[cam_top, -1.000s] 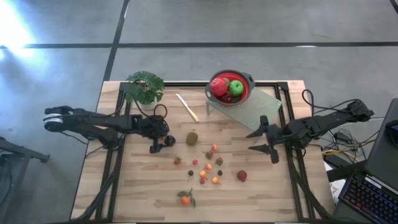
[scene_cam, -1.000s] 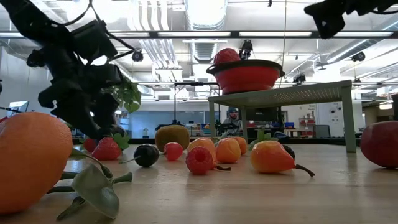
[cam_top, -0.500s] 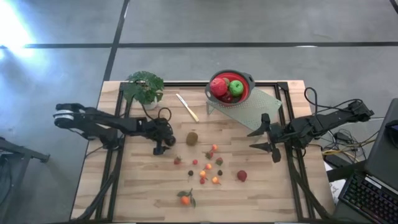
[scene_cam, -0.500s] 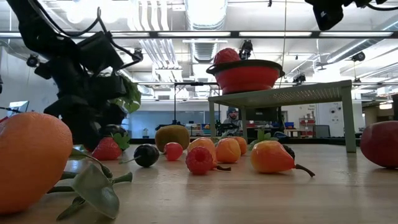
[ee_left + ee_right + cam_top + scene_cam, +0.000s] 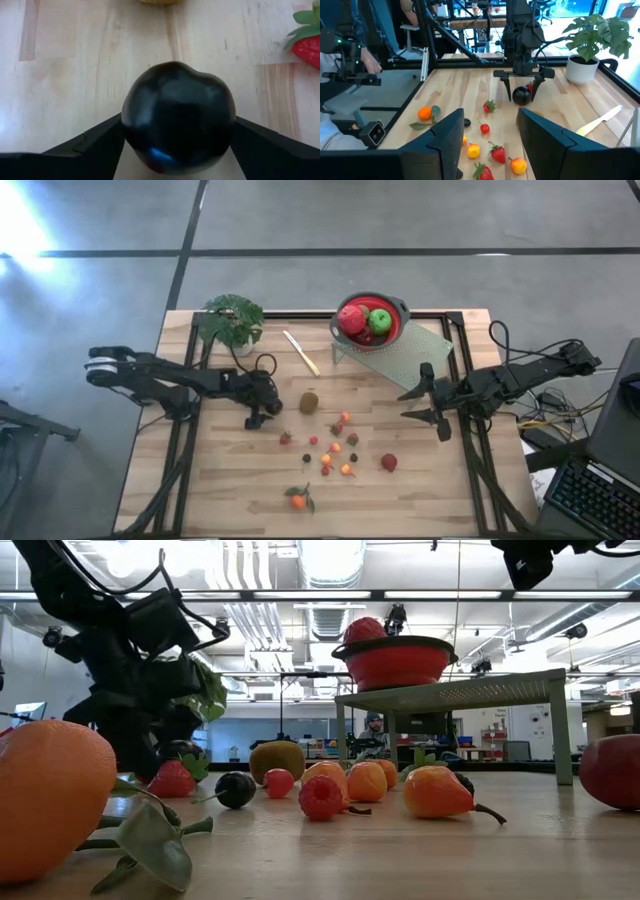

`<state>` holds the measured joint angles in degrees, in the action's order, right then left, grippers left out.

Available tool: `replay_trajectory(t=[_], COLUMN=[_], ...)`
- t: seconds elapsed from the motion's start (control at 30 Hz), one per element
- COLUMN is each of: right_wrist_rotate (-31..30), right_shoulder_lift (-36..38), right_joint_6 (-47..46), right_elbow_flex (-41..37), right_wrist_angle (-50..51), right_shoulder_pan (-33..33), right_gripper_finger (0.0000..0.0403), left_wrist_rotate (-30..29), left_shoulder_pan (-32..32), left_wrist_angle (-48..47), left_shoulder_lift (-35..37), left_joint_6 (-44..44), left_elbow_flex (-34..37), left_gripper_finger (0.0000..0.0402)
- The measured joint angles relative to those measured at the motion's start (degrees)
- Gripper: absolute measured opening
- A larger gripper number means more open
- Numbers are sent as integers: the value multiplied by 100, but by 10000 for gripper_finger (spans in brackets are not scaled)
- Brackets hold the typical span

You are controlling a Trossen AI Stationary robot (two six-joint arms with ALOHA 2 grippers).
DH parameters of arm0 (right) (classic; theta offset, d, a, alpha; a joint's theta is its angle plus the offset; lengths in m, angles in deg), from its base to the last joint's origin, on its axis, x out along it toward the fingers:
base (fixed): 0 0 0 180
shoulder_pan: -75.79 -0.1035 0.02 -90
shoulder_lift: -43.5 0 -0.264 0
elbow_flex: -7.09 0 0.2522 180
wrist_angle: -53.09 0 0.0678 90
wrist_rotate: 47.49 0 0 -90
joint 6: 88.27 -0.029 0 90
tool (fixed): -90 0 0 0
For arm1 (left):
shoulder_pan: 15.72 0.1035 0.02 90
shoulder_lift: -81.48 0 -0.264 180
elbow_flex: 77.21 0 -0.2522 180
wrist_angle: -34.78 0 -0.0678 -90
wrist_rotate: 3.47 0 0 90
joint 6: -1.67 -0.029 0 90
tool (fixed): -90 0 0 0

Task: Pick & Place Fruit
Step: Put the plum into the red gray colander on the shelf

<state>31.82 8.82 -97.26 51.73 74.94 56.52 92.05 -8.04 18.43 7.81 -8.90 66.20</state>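
A dark plum (image 5: 177, 117) sits on the wooden table (image 5: 220, 480), left of centre. My left gripper (image 5: 264, 412) reaches in from the left and is closing on it. My right gripper (image 5: 410, 405) hangs open and holding nothing above the table's right side. A brown kiwi (image 5: 309, 401) lies just right of the plum. Strawberries (image 5: 285, 438), small orange and red berries (image 5: 335, 448) and a leafy tangerine (image 5: 298, 501) lie nearer the front. A red bowl (image 5: 395, 308) holds red and green apples (image 5: 378, 320). My left gripper has the plum between its two fingers, one on each of its opposite sides (image 5: 129, 135). The fingers slant down from the table's left. The plum's underside rests on the table.
The red bowl stands on a green perforated stand (image 5: 405, 360) at the back right. A potted plant (image 5: 232, 320) and a pale knife (image 5: 301, 352) are at the back left. A dark red fruit lies front right. A seated person (image 5: 340, 55) is beyond the table's edge.
My left gripper has sunk and gone a little toward the table's right, coming down around the plum. The plum stays where it was on the table.
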Motion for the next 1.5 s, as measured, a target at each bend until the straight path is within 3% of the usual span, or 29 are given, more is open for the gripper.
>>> replay_trajectory(t=[0.4,0.8,0.97,1.1,1.3,1.5], right_wrist_rotate=[2,4,5,-27,-951,-1645], right_shoulder_lift=[-4,-4,-99,-472,-1401,-2332], right_joint_6=[-33,289,668,1062,1637,1880], right_elbow_flex=[-9,-15,-5,49,286,989], right_wrist_angle=[9,61,-27,-56,-344,-374], right_shoulder_pan=[0,0,0,0,0,-85], right_gripper_finger=[201,176,162,162,198,272], left_wrist_rotate=[-9,78,396,928,1616,1654], left_shoulder_pan=[8,7,7,7,7,2], left_wrist_angle=[209,290,296,302,306,399], left_shoulder_lift=[7,7,8,9,9,9], left_joint_6=[-10,33,665,1732,2576,3032], left_elbow_flex=[0,-289,-760,-1246,-1913,-2359], left_gripper_finger=[300,291,292,291,292,290])
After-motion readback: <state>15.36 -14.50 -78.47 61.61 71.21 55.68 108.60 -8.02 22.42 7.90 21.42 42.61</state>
